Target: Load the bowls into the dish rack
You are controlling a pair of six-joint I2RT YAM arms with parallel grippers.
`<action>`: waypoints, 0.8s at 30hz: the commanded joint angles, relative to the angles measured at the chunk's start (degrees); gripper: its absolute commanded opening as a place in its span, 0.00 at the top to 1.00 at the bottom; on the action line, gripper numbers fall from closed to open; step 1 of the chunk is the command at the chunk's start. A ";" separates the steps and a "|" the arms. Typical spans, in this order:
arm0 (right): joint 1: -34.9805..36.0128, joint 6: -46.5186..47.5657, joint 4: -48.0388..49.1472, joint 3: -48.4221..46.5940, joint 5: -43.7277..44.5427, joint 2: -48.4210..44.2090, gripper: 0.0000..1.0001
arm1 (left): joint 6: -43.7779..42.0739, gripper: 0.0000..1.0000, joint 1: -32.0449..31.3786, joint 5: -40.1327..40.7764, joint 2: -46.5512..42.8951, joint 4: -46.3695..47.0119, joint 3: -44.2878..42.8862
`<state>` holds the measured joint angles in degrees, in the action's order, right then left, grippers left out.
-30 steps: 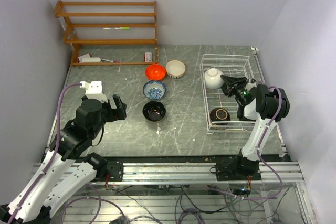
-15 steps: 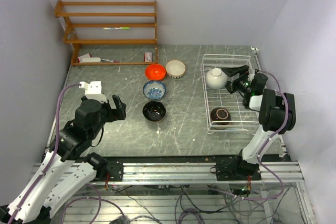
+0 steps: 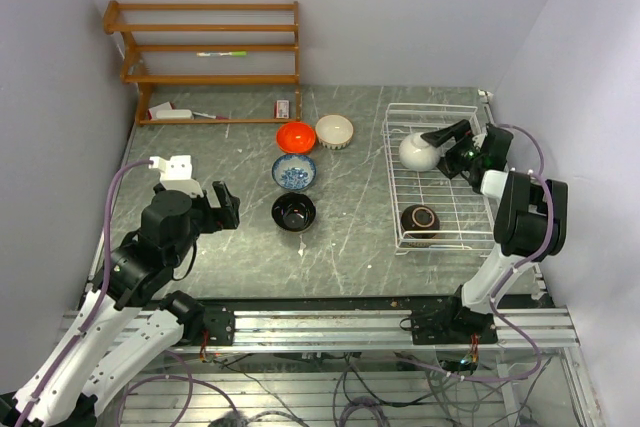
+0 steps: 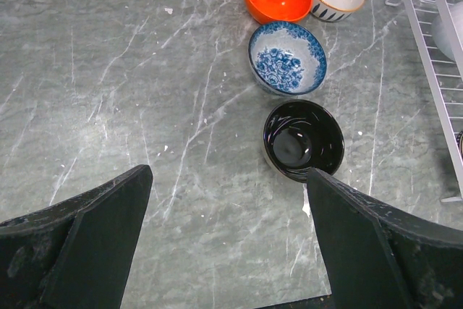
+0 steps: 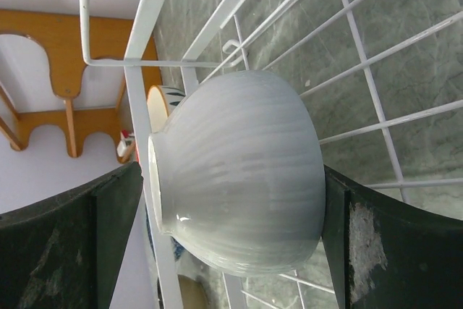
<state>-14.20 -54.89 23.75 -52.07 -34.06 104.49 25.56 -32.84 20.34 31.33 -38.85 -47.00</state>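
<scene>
The white bowl [image 3: 416, 154] sits upside down in the far part of the white wire dish rack [image 3: 470, 112]. My right gripper [image 3: 442, 143] is open wide around it. In the right wrist view the bowl [image 5: 239, 179] fills the gap between the fingers, with its foot towards the left one. The brown bowl [image 3: 420, 219] sits upside down in the rack's near part. The orange-red [image 3: 296, 136], cream [image 3: 334, 131], blue-and-white [image 3: 294, 172] and black [image 3: 294, 212] bowls stand on the table. My left gripper [image 3: 224, 205] is open and empty, left of the black bowl [image 4: 302, 140].
A brown wooden shelf unit [image 3: 210, 47] stands against the back wall at the far left, with small items on its lowest shelf. The side walls close in on both sides. The rack's edge shows at the right of the left wrist view [image 4: 427, 27].
My right gripper has swung right and turned at the wrist. The white bowl has shifted slightly right. The left arm has not moved.
</scene>
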 commanded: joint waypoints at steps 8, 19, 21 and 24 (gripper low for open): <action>2.05 20.07 -28.02 -12.62 14.73 -3.54 0.00 | 0.13 0.01 -0.34 -0.61 -0.60 1.25 0.38; 9.96 28.00 -40.40 -19.04 34.08 -7.02 0.00 | -0.11 0.01 -0.45 -1.18 -0.09 1.33 0.38; 9.98 28.33 -41.37 -19.50 34.49 -7.83 0.00 | -0.10 0.01 -0.47 -1.18 -0.15 1.39 0.34; 9.98 28.57 -41.97 -19.51 34.71 -9.61 0.00 | -0.11 0.01 -0.45 -1.27 -0.42 1.49 0.42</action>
<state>-3.97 -28.38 -15.35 -69.91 -3.44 98.15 25.56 -32.84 20.08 31.24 -38.83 -47.00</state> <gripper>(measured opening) 0.996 0.991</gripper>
